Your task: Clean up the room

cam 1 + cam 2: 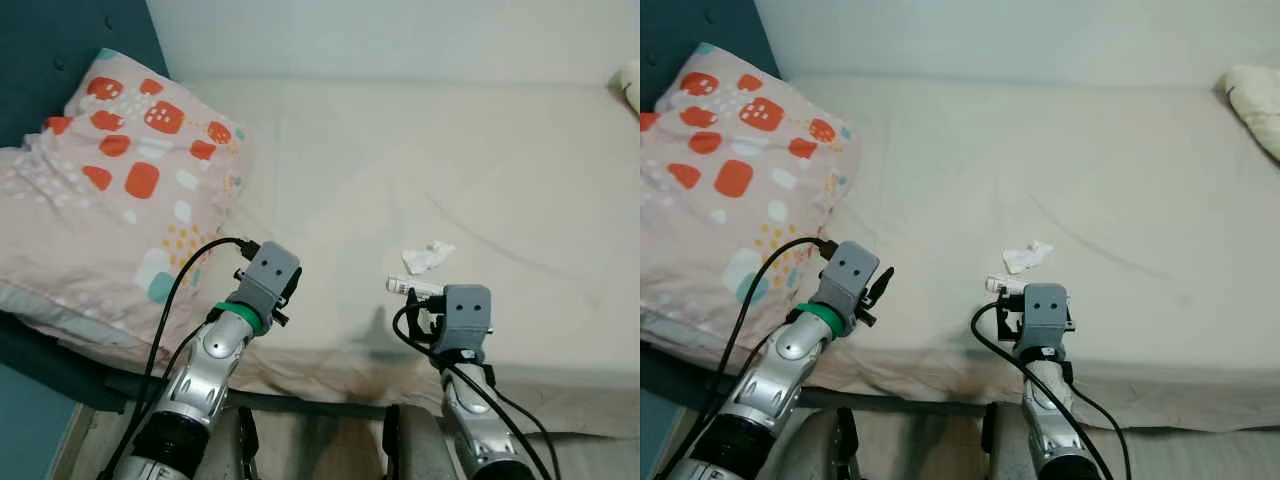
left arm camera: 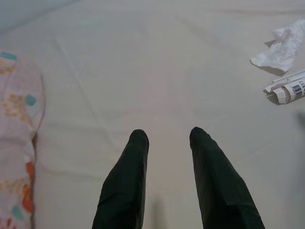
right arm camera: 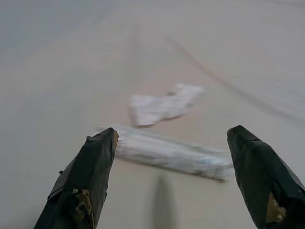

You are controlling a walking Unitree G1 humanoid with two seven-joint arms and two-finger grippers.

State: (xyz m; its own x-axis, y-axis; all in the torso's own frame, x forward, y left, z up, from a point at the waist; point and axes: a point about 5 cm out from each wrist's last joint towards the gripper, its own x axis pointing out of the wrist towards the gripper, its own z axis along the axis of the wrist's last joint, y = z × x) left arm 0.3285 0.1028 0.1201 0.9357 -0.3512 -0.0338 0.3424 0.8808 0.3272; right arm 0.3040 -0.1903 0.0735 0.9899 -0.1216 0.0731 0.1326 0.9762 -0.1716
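My right gripper [image 3: 171, 167], fingers spread wide, sits just short of the small white rolled-paper tube [image 3: 171, 152] on the beige mattress [image 1: 400, 160], tube lying crosswise to my fingers, nearer right than left.

Wide bed [image 1: 400, 160] under a creased cream sheet, set against a pale wall [image 1: 400, 35]. Teal headboard [image 1: 60, 50] behind a pink pillow [image 1: 110, 200] with orange patches. Pale floor [image 1: 1200, 455] below the mattress edge.
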